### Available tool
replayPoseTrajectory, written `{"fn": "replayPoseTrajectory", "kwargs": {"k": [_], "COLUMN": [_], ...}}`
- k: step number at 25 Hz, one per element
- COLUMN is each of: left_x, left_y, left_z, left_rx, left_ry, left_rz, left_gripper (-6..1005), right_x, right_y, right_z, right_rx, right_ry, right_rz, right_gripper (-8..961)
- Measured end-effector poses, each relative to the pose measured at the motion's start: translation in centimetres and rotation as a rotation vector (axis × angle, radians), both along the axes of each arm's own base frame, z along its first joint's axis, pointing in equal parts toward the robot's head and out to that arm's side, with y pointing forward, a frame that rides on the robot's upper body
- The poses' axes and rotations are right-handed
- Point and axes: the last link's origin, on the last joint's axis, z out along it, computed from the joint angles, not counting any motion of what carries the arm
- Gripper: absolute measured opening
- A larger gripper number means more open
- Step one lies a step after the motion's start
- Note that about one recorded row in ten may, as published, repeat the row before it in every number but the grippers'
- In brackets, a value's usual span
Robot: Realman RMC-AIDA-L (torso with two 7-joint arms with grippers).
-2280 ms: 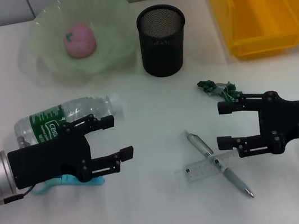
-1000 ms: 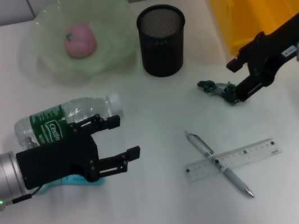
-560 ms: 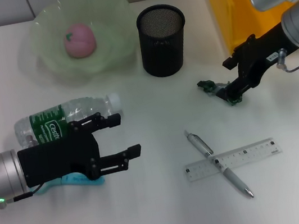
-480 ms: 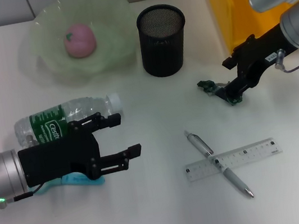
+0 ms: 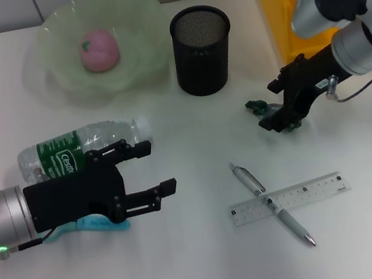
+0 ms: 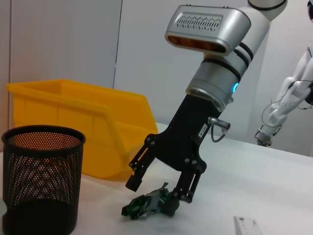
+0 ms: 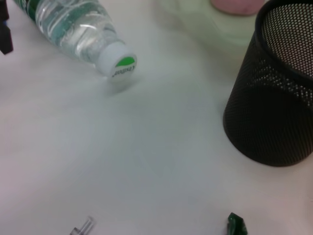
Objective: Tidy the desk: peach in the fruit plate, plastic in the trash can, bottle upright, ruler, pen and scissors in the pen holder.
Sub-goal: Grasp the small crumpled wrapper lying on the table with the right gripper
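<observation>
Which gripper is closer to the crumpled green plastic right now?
Right. The right gripper is down over the plastic, fingers straddling it; the left gripper hovers far across the table beside the bottle.

Right arm: reaches in from the two o'clock edge of the head view, silver forearm angled down toward the centre.
Right gripper: fingers spread apart, tips pointing down toward eight o'clock, low over the desk.
Left arm: enters from nine o'clock, lying nearly level.
Left gripper: fingers parted, pointing toward three o'clock, holding nothing.
</observation>
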Motion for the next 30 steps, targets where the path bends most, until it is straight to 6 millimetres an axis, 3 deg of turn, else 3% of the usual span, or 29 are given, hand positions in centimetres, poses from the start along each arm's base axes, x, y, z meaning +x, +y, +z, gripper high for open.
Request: {"fn": "replayPoseTrajectory", "kwargs": {"k": [24, 30], "left_x": [0.06, 0.08], "left_y": [-0.24, -0.26], "left_z": [-0.11, -0.1], "left_rx": [-0.006, -0.008], "left_ry": [-0.01, -0.012], "left_rz": [0.005, 0.006], "left_gripper": [816, 816], "right_x": [0.51, 0.58], "right_y": [-0.07, -0.1], "right_z": [-0.33, -0.29], "right_rx": [0.006, 0.006], "right_ry": [-0.006, -0.008], "right_rz": [-0.008, -0.007], "right_gripper": [644, 445]}}
